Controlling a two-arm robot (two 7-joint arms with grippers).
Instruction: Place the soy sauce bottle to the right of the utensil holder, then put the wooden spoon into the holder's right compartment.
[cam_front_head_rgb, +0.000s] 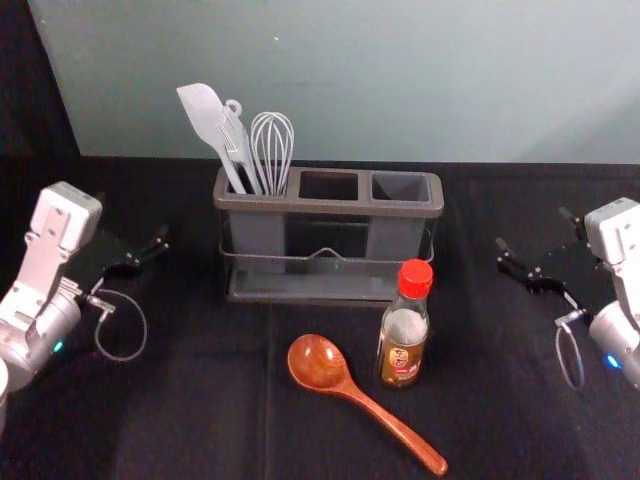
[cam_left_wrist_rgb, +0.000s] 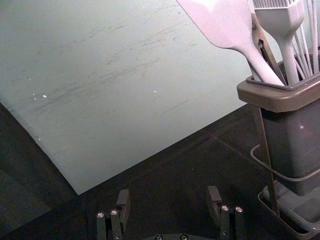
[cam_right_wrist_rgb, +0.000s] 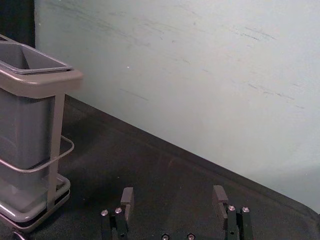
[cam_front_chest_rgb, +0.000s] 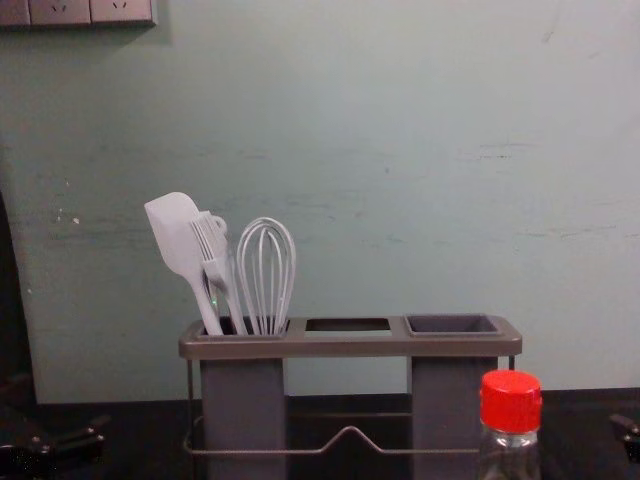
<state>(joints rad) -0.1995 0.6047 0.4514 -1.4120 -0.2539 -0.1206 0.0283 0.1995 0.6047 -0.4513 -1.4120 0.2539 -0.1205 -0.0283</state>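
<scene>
Muted light spreads over the wall (cam_front_head_rgb: 400, 80) and glints on the wooden spoon (cam_front_head_rgb: 318, 366).

The cap (cam_front_head_rgb: 415, 279) is red, the spoon (cam_front_head_rgb: 379, 404) glossy reddish-brown.

- Head view: from above and in front of the utensil holder (cam_front_head_rgb: 329, 208), facing forward and down.
- Chest view: from lower in front of the holder, facing it almost level, closer in.
- Left wrist view: close by the holder's left end, facing the wall (cam_front_head_rgb: 400, 100) at a slant.
- Right wrist view: likewise, by its right end.
- Head and chest views share the holder's full rim; each wrist view shares one end with them.
</scene>
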